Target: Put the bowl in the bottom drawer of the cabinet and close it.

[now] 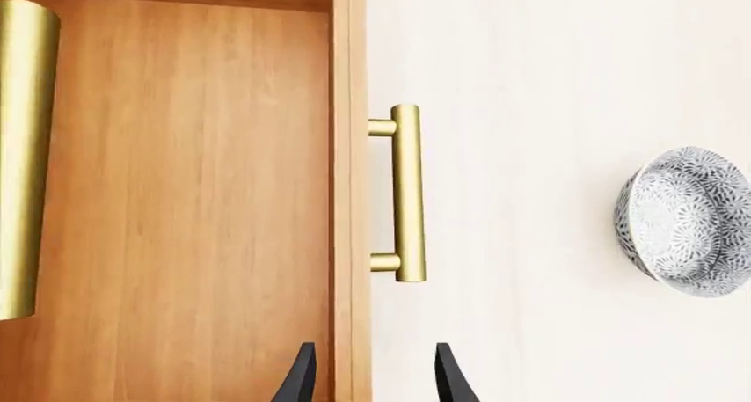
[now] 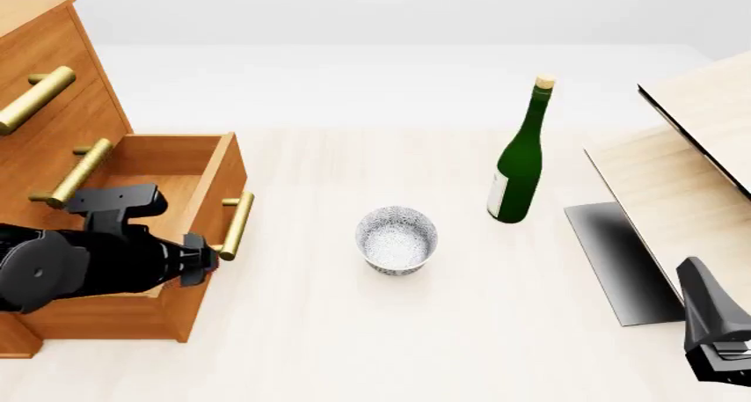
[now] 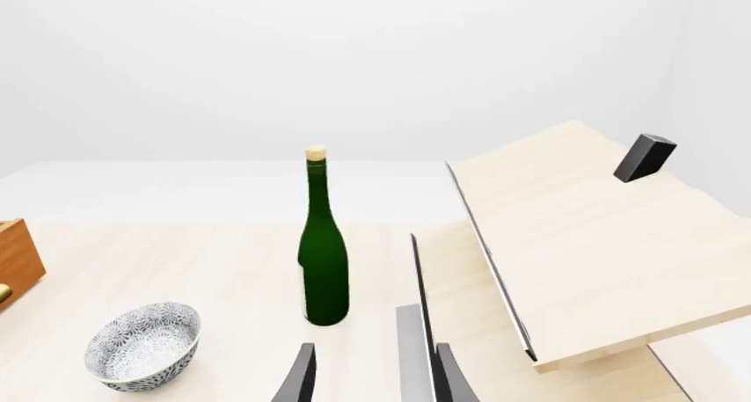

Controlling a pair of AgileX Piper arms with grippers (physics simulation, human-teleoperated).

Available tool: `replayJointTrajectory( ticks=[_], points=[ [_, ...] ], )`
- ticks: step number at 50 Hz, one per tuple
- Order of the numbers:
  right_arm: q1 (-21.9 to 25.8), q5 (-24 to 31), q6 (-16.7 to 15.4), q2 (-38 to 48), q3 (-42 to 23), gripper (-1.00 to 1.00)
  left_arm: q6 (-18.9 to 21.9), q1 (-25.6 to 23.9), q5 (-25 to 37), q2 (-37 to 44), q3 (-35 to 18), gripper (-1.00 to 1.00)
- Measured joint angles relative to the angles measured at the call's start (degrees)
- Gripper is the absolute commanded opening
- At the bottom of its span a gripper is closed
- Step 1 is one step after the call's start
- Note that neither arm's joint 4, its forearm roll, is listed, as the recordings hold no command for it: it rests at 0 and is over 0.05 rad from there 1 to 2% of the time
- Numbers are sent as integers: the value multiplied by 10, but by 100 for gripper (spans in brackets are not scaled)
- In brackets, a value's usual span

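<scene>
The left hand [image 1: 373, 376] is hovering open by the bottom drawer [image 2: 176, 178]; the bowl [image 2: 397, 239], looking light, rigid and slippery, is inviting a rim pinch.

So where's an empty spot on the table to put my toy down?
Bare tabletop lies between the bowl and the open bottom drawer, and also nearer the arms, below the bowl in the front view. Another strip runs between the bowl and the green bottle. It gets crowded at the left by the cabinet and left hand, and at the right by the plywood structure.
</scene>
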Motion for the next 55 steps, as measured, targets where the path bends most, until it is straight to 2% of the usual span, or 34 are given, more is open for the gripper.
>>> replayJointTrajectory(
  ticks=[55],
  points=[
    [0, 0, 0, 0, 0, 100, -16, -89, -36, 52, -13, 100]
  ],
)
